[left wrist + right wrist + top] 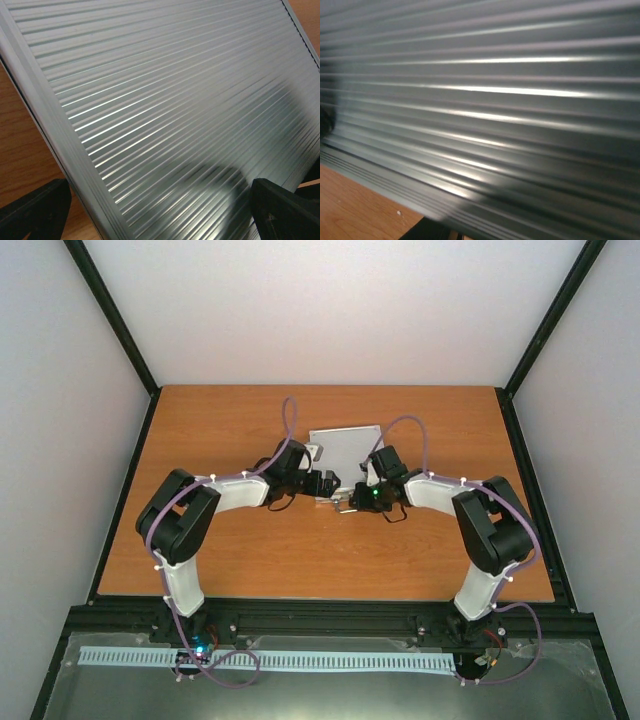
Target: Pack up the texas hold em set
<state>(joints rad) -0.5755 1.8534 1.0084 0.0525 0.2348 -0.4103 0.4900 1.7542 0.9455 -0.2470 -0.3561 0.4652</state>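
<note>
**Case** (345,445): silver ribbed aluminium, lying flat on the table (230,430) near its centre, at 12 o'clock from both grippers. No chips, buttons or cards lie loose in view. The handle shows at the near edge; the latches cannot be made out.

**Handling (judged):** The shell is stiff with no give. The smooth metal ribs are probably slippery under the pads. It is likely heavy for its size if the chips are inside. The broad flat panel offers no purchase, so the rim or the handle is the better hold. Loose contents would shift if it is tipped, so it should be kept level.

**Left arm:** The elbow is out at 9 o'clock and the forearm reaches in toward 3 o'clock. The left gripper (325,483) is at the case's near-left corner. In the wrist view the fingers (35,210) are spread as wide as they go, one at each lower corner, with the ribbed panel beyond them. Nothing is held.

**Right arm:** It mirrors the left, with the elbow at 3 o'clock. The right gripper (350,500) is just beside the case's near edge, close to the left one. Its wrist view shows only blurred ribs and a strip of table. The fingers are not seen, so its opening and any hold cannot be told.
</note>
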